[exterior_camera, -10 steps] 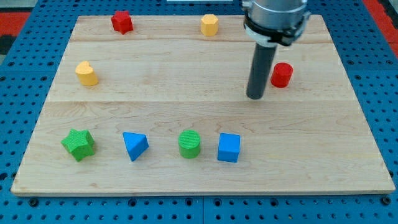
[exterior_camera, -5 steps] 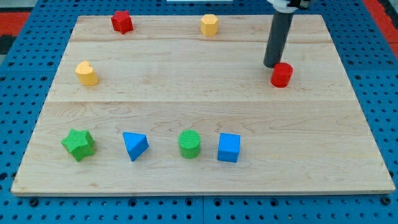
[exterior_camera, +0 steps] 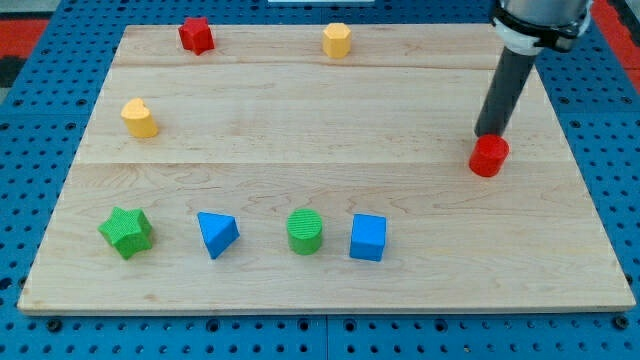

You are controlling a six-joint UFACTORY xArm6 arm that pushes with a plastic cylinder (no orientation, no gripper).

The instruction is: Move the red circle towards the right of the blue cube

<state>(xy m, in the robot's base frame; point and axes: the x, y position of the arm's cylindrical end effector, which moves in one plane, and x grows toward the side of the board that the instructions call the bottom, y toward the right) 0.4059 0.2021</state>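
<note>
Risk is the red circle (exterior_camera: pixel 489 157) curling off my tip (exterior_camera: pixel 489 136), which touches its top edge; it sits upper right of the blue cube (exterior_camera: pixel 368 237). There is no gripper, so nothing is grasped

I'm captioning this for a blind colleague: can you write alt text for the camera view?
My tip sits just above the red circle at the wooden board's right. Along the view's bottom are a green star, blue triangle, green cylinder and blue cube.
</note>
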